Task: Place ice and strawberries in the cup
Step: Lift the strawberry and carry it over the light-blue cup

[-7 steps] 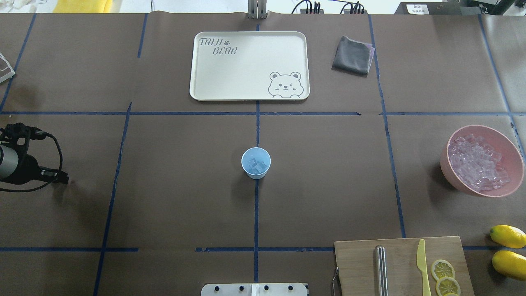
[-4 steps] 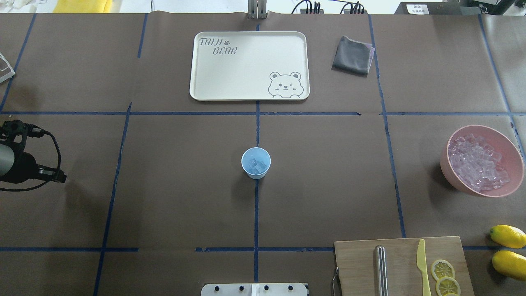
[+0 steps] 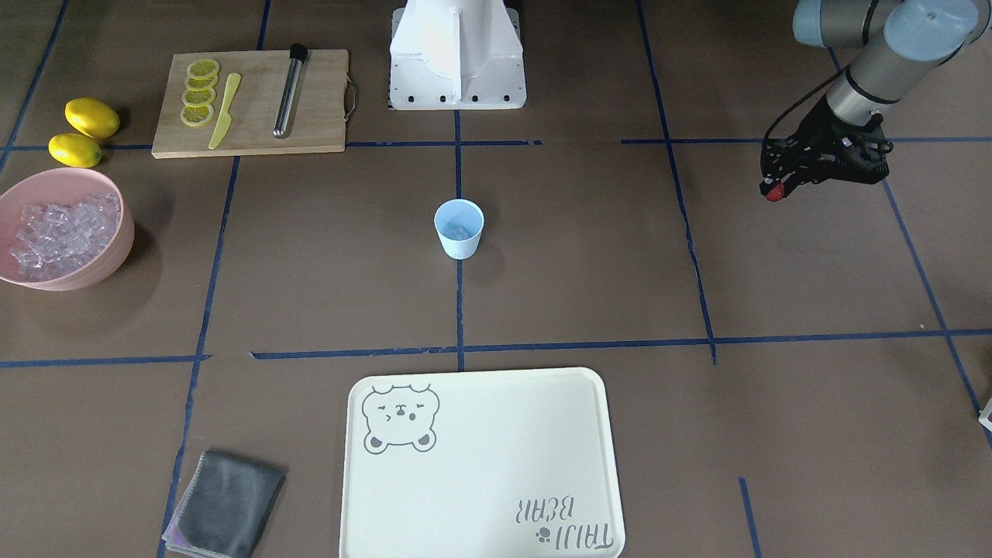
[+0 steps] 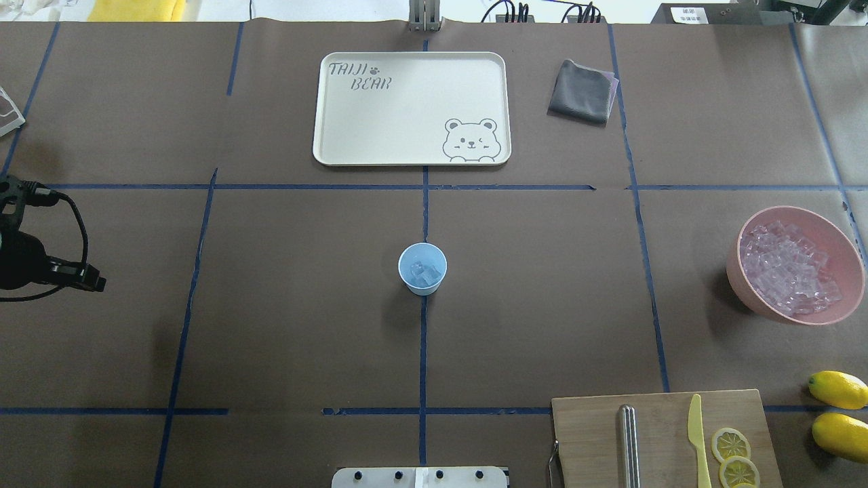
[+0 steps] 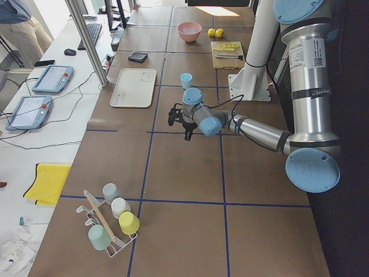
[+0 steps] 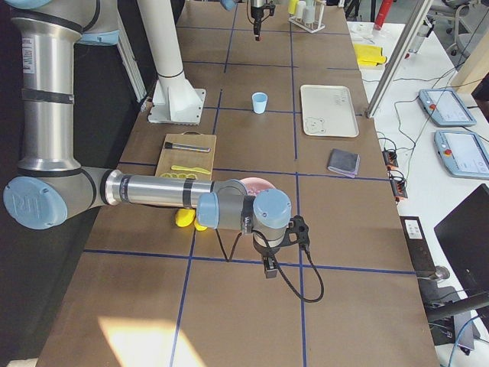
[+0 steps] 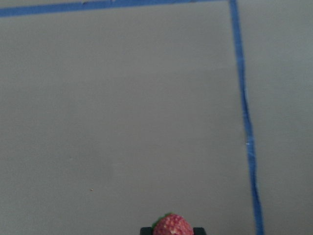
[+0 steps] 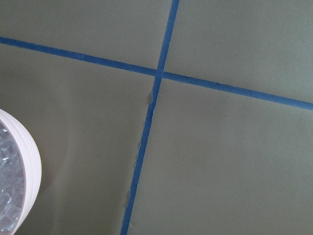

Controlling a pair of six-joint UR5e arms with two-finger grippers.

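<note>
The light blue cup (image 4: 412, 283) stands upright at the table's centre, also seen in the front view (image 3: 458, 240), with a few pieces of ice (image 4: 426, 274) inside it. More ice (image 4: 786, 268) fills the pink bowl (image 4: 736, 274) at the right. My left gripper (image 3: 775, 191) hovers far to the left of the cup, shut on a small red strawberry (image 7: 172, 227) held between its fingertips. That gripper shows at the overhead view's left edge (image 4: 95, 281). My right gripper (image 6: 269, 267) shows only in the exterior right view, beside the bowl; it is empty, but I cannot tell whether it is open or shut.
A cream tray (image 4: 332, 135) and a grey cloth (image 4: 582, 91) lie at the far side. A cutting board (image 4: 590, 434) with a metal rod, yellow knife and lemon slices sits near the front right, two lemons (image 4: 839, 390) beside it. A cup rack (image 5: 112, 222) stands at the left end.
My left arm has risen higher above the table. The cup and bowl have not moved.
</note>
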